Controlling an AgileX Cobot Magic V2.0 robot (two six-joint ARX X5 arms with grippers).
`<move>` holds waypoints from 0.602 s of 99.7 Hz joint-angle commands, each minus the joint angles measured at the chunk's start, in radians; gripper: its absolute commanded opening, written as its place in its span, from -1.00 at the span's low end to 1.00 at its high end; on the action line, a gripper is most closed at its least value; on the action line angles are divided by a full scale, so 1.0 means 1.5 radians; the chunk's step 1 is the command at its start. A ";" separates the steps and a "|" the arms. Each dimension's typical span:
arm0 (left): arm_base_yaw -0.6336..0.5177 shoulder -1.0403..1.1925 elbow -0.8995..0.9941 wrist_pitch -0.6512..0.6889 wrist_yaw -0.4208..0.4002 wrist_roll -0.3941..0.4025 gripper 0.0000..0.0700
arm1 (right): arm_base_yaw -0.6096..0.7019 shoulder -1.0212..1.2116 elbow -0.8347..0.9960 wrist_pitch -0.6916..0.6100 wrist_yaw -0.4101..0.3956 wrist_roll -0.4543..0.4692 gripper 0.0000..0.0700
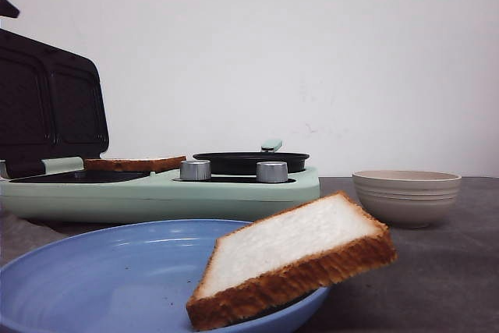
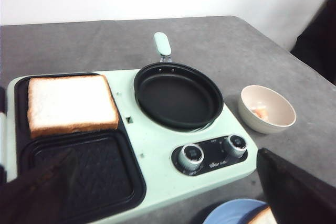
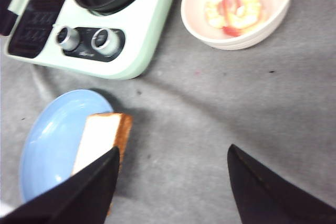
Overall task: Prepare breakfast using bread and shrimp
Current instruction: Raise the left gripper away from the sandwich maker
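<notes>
The blue plate (image 1: 101, 271) looks glossy, the grey table (image 3: 210, 108) matt, the knobs (image 1: 195, 170) brushed metal, the bread (image 1: 292, 259) soft and porous.

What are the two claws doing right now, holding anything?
Left claw: open, holding nothing.
Right claw: open, holding nothing.
</notes>
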 commanded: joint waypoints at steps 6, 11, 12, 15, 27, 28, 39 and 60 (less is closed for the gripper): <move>-0.002 -0.016 -0.011 -0.020 -0.002 -0.006 0.81 | 0.000 0.004 0.012 0.001 -0.003 0.003 0.16; -0.002 -0.019 -0.011 -0.038 -0.003 -0.006 0.81 | 0.000 0.004 0.012 0.001 -0.003 0.003 0.16; -0.002 -0.019 -0.011 -0.042 -0.002 -0.006 0.81 | 0.000 0.004 0.012 0.001 -0.003 0.003 0.16; -0.002 -0.020 -0.011 -0.053 -0.002 -0.006 0.81 | 0.000 0.004 0.012 0.001 -0.003 0.003 0.16; -0.002 -0.021 -0.011 -0.096 -0.002 -0.007 0.81 | 0.000 0.004 0.012 0.000 -0.003 0.003 0.16; -0.002 -0.021 -0.011 -0.098 -0.002 -0.006 0.81 | 0.000 0.004 0.012 0.000 -0.003 0.003 0.16; -0.002 -0.022 -0.011 -0.132 -0.002 -0.017 0.80 | 0.002 0.004 0.012 0.000 -0.003 0.003 0.16; -0.009 -0.031 -0.011 -0.131 0.014 -0.021 0.80 | 0.005 0.004 0.012 -0.011 -0.003 0.003 0.16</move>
